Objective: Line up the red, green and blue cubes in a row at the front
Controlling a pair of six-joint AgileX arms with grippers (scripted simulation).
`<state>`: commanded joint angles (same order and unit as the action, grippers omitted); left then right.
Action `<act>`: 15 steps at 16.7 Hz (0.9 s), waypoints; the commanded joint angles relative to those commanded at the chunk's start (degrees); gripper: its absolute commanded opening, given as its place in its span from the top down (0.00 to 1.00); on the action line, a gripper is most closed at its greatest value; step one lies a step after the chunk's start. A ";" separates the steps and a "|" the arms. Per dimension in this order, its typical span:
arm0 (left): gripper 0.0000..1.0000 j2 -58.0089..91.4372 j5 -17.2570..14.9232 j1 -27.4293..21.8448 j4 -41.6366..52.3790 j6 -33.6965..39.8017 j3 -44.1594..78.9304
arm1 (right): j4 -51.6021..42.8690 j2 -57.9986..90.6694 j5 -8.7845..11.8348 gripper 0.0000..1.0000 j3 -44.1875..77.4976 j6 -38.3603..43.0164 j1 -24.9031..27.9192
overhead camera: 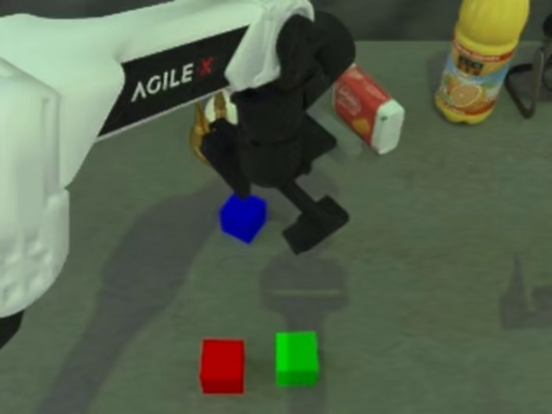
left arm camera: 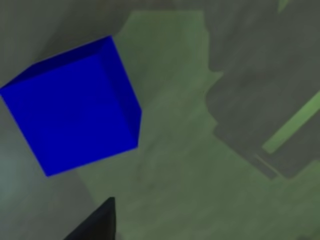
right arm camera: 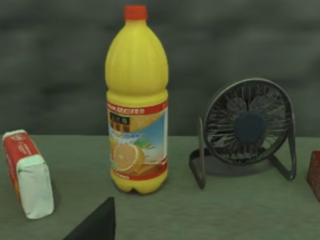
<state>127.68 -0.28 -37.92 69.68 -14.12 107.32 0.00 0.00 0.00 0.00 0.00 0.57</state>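
I see the red cube [overhead camera: 222, 365] and green cube [overhead camera: 297, 357] flat, side by side, slightly apart, at six o'clock. The blue cube [overhead camera: 242, 217] sits at their twelve o'clock, turned slightly.

Beyond the jaws, a red-and-white packet [overhead camera: 369, 109] is lying beside an orange juice bottle [overhead camera: 479, 59], a small fan [right arm camera: 247, 129] standing farther right.

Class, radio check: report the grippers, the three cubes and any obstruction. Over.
Left gripper open, above and beside the blue cube, not gripping. Red cube and green cube side by side at front. Right gripper out of top view. Nothing between blue cube and row.
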 joint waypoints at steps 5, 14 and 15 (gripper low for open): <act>0.00 8.16 -0.01 7.90 3.64 11.67 11.86 | 0.00 0.00 0.00 0.00 0.00 0.00 0.00; 0.00 9.61 -0.02 8.44 -0.54 12.26 8.96 | 0.00 0.00 0.00 0.00 0.00 0.00 0.00; 0.00 10.26 -0.02 8.45 -2.91 12.23 7.40 | 0.00 0.00 0.00 0.00 0.00 0.00 0.00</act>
<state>137.95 -0.30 -29.48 66.77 -1.89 114.72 0.00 0.00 0.00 0.00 0.00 0.57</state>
